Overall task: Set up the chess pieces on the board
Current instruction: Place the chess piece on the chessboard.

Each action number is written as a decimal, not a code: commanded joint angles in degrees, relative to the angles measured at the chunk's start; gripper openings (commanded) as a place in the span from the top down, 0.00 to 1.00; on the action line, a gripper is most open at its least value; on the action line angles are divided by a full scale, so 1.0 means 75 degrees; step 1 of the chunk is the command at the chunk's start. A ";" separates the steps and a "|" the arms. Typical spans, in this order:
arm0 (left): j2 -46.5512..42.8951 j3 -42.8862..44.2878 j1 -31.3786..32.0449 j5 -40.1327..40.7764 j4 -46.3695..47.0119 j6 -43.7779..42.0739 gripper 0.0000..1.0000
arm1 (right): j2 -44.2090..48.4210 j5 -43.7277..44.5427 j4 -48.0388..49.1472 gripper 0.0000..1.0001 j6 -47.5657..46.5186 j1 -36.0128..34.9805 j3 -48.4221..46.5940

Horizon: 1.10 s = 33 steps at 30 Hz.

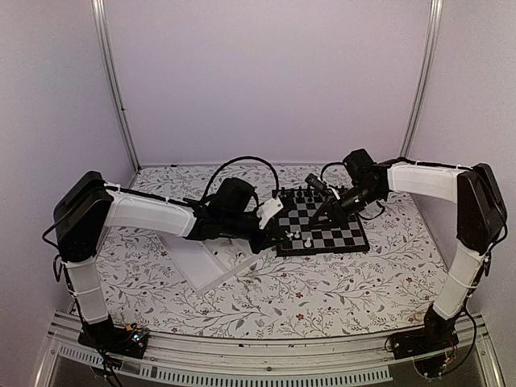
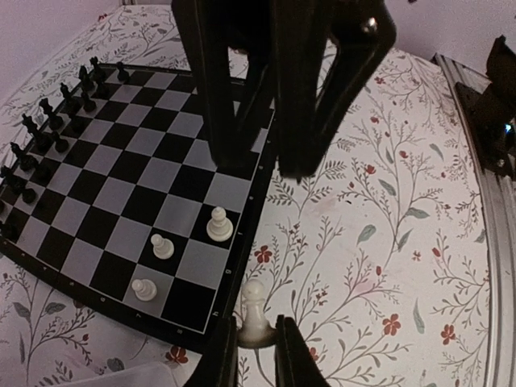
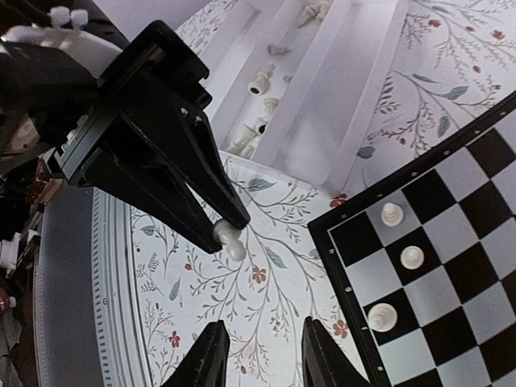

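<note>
Your left tool (image 2: 256,345), nearly shut, pinches a white pawn (image 2: 255,306) by its very tips beside the chessboard (image 2: 113,193); it could twist free. Your right tool (image 3: 262,355), half open and empty, could bump it.

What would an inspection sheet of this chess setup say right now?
Surface: floral cloth, lying flat.
Job's things: board holds three white pieces near one corner; spare white pieces lie in the white tray.
Clutter: black pieces lined along the board's far side.
Grippers: left gripper shut on a white piece just off the board's edge; right gripper open, empty.
Cables: black cables loop over both arms.
Surroundings: plain walls, metal posts.
</note>
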<state>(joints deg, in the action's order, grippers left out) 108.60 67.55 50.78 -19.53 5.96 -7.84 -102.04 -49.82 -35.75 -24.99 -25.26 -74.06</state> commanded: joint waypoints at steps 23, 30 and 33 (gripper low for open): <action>0.0093 0.0179 -0.0057 -0.1063 0.1104 0.0498 0.86 | -0.1169 -0.1901 -0.0512 0.73 0.0751 -0.0441 -0.0853; 0.0110 0.0210 -0.0033 -0.1014 0.1049 0.0485 0.85 | -0.1181 -0.2261 -0.0516 0.90 0.0725 -0.0449 -0.0851; 0.0097 0.0228 -0.0027 -0.0840 0.1049 0.0522 0.79 | -0.1150 -0.2143 -0.0552 0.97 0.0675 -0.0441 -0.0847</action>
<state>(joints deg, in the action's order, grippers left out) 108.73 67.68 50.68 -26.55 12.80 -4.27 -110.34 -63.72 -40.07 -19.40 -28.47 -79.44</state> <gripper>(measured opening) 0.167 0.068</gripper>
